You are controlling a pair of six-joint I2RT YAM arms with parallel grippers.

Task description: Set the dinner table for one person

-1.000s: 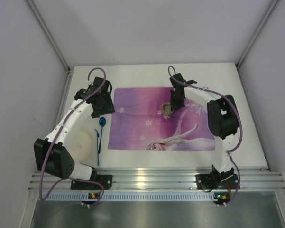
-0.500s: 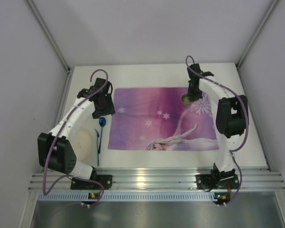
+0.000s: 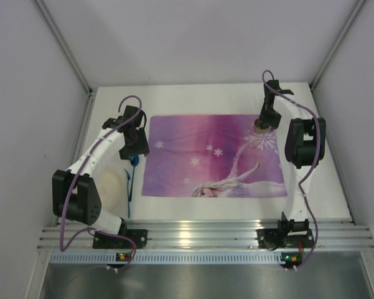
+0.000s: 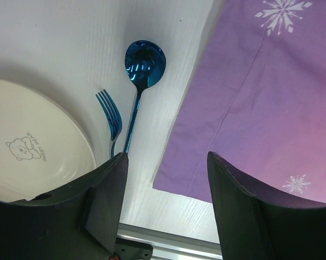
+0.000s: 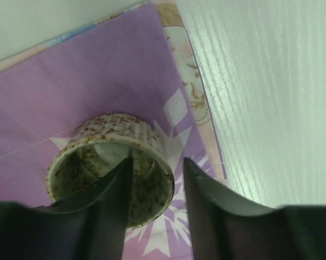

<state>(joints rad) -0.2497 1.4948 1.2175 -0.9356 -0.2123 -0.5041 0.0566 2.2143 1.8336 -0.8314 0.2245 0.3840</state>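
A speckled ceramic cup [image 3: 260,129] [image 5: 114,146] stands upright on the far right corner of the purple placemat [image 3: 199,156], which lies on the white dinner table [image 3: 193,99]. My right gripper [image 3: 262,123] [image 5: 157,162] is open over the cup. One finger is inside the cup, the other outside its wall with a small gap. My left gripper [image 3: 134,151] [image 4: 167,157] hangs open with nothing between its fingers, above the table's left strip. A blue spoon [image 4: 144,59] and a blue fork [image 4: 111,114] lie there.
A cream plate [image 3: 109,187] [image 4: 32,146] with a bear print sits left of the cutlery. The ribbed aluminium rail [image 3: 199,233] runs along the near edge. White walls close in the table on three sides.
The right arm carried the cup from the placemat's middle to its far right corner, and its jaws have opened off the cup wall. The left gripper came down a little.
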